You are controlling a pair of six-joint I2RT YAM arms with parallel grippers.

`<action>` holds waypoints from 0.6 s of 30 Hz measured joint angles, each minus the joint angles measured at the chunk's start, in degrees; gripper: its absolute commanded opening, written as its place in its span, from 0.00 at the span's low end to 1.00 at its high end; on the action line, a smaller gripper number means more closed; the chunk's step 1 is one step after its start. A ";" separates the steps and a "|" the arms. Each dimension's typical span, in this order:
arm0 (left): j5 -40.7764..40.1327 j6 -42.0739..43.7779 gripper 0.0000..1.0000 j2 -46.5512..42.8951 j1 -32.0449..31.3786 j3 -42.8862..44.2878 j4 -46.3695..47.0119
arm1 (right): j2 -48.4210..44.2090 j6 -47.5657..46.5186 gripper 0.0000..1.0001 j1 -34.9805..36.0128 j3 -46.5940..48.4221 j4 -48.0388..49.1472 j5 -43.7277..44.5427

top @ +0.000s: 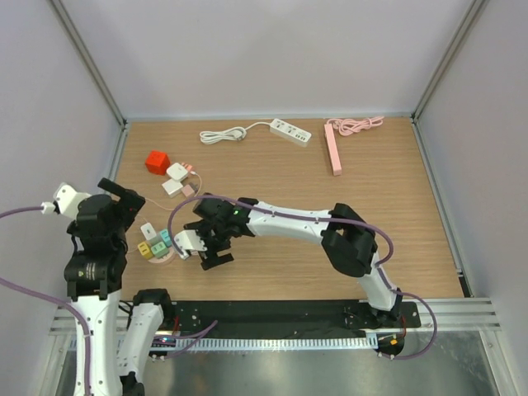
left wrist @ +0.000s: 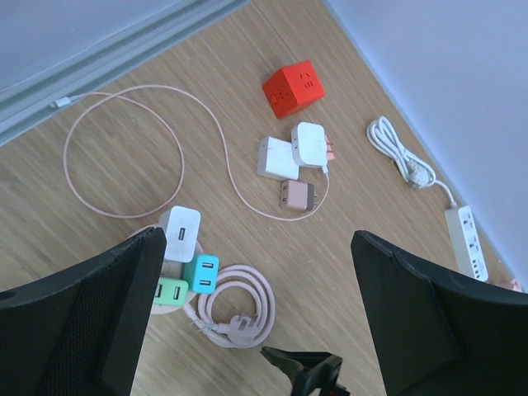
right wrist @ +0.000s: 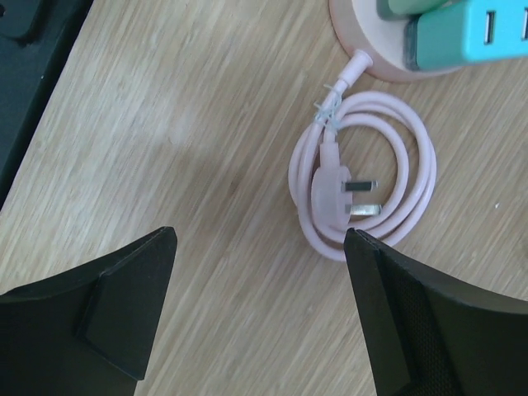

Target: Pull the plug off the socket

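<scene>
The socket is a round pink base (top: 163, 258) at the table's near left. White (left wrist: 179, 233), teal (left wrist: 200, 273) and green (left wrist: 171, 292) USB plugs stand in it. Its pink cord (right wrist: 363, 177) lies coiled beside it, ending in a loose pronged plug (right wrist: 334, 196). My right gripper (top: 200, 246) hovers open just right of the coil. In the right wrist view, the right gripper (right wrist: 260, 243) has only bare wood between its jaws, and the teal plug (right wrist: 470, 33) sits at the top edge. My left gripper (left wrist: 257, 239) is open, high above the socket.
A red cube socket (left wrist: 290, 88), two white adapters (left wrist: 276, 157) and a brownish one (left wrist: 295, 196) lie behind the pink socket, ringed by a thin pink cable (left wrist: 124, 157). A white power strip (top: 290, 132) and a pink strip (top: 332, 148) lie at the back.
</scene>
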 measured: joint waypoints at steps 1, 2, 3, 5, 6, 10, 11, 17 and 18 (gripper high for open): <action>-0.70 -0.70 1.00 -0.81 0.00 0.33 -0.72 | 0.81 0.22 0.86 0.50 0.98 -0.07 0.61; -1.33 -1.16 1.00 -1.57 0.00 0.59 -1.36 | 2.01 0.55 0.85 1.11 2.47 -0.17 1.36; -1.90 -1.79 1.00 -2.45 0.00 0.81 -1.92 | 3.13 0.90 0.84 1.68 3.82 -0.09 1.99; -3.02 -2.62 1.00 -4.28 0.00 1.60 -3.06 | 5.55 1.44 0.82 2.71 6.88 -0.04 3.13; -3.48 -3.02 1.00 -4.98 0.00 2.05 -3.54 | 6.80 1.79 0.81 3.30 8.35 0.02 3.76; -4.72 -4.00 1.00 -6.19 0.00 3.56 -4.74 | 10.86 3.48 0.77 4.70 12.94 0.39 5.77; -4.90 -4.07 1.00 -6.25 0.00 3.74 -4.94 | 11.93 4.07 0.76 4.90 13.99 0.48 6.23; -5.57 -4.22 1.00 -6.43 0.00 4.44 -6.69 | 16.09 6.38 0.69 5.38 15.96 1.77 9.01; -5.60 -4.22 1.00 -6.58 0.00 4.52 -6.93 | 16.63 7.04 0.67 5.33 15.96 1.97 9.29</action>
